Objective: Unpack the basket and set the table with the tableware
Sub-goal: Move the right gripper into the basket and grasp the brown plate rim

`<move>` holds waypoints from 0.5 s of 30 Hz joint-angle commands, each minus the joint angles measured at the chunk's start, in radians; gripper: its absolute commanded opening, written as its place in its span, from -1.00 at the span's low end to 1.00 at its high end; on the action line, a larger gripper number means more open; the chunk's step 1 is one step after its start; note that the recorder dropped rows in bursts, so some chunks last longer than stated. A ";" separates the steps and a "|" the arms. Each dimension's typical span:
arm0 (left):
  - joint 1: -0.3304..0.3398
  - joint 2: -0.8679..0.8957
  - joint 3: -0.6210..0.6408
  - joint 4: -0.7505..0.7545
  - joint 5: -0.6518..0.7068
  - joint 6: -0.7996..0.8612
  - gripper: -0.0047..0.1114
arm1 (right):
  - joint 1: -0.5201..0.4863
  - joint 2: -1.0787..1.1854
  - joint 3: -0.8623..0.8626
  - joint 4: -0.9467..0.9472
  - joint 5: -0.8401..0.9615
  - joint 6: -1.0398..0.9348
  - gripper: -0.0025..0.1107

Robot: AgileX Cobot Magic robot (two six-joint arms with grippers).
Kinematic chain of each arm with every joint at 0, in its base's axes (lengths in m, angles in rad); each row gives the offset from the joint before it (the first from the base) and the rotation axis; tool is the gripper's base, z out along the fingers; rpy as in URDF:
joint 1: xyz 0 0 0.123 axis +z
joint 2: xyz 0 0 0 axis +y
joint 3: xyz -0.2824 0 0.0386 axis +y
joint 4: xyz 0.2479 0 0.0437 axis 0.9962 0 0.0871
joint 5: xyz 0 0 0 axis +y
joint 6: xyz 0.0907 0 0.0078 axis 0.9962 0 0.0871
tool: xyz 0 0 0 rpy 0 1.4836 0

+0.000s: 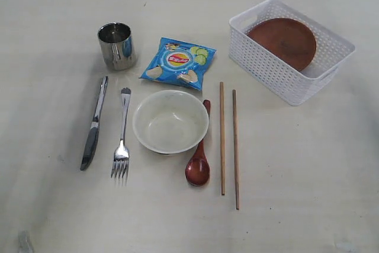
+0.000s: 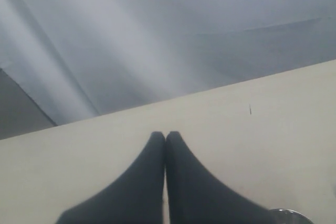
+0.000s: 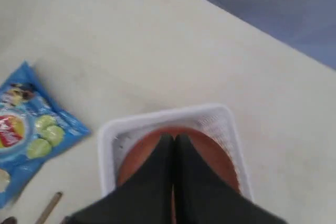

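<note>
Brown plate, the only piece not yet unpacked, is shown lying tilted inside the basket at the right of the bench. The right pincer, closed and empty, is pointed straight at it and is judged the nearer. The left pincer, likewise closed, is placed well apart.

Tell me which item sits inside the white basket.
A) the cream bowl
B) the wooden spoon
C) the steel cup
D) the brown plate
D: the brown plate leans inside the basket, while the cup, bowl and spoon are out on the table.
</note>
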 commanded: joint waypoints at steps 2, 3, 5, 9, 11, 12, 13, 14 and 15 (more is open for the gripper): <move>-0.003 -0.004 0.006 -0.006 0.077 0.007 -0.92 | -0.210 -0.009 0.072 0.180 0.066 0.029 -0.96; -0.003 -0.004 0.006 -0.001 0.098 0.007 -0.92 | -0.244 -0.009 0.095 0.240 0.066 0.027 -0.96; -0.003 -0.004 0.006 0.001 0.138 0.020 -0.92 | -0.298 -0.009 0.141 0.315 0.066 0.014 -0.96; -0.003 -0.004 0.006 0.018 0.244 0.037 -0.92 | -0.355 -0.009 0.223 0.405 0.064 -0.040 -0.96; -0.003 -0.004 0.006 0.018 0.280 0.037 -0.92 | -0.359 -0.009 0.263 0.414 0.069 -0.056 -0.96; -0.003 -0.004 0.006 0.018 0.283 0.037 -0.92 | -0.359 -0.009 0.272 0.414 0.072 -0.067 -0.96; -0.003 -0.004 0.006 0.018 0.283 0.037 -0.92 | -0.354 -0.009 0.285 0.411 0.086 -0.067 -0.96; -0.003 -0.004 0.006 0.018 0.283 0.037 -0.92 | -0.354 -0.009 0.290 0.403 0.092 -0.067 -0.96; -0.003 -0.004 0.006 0.025 0.283 0.037 -0.92 | -0.354 -0.004 0.290 0.381 0.115 -0.067 -0.96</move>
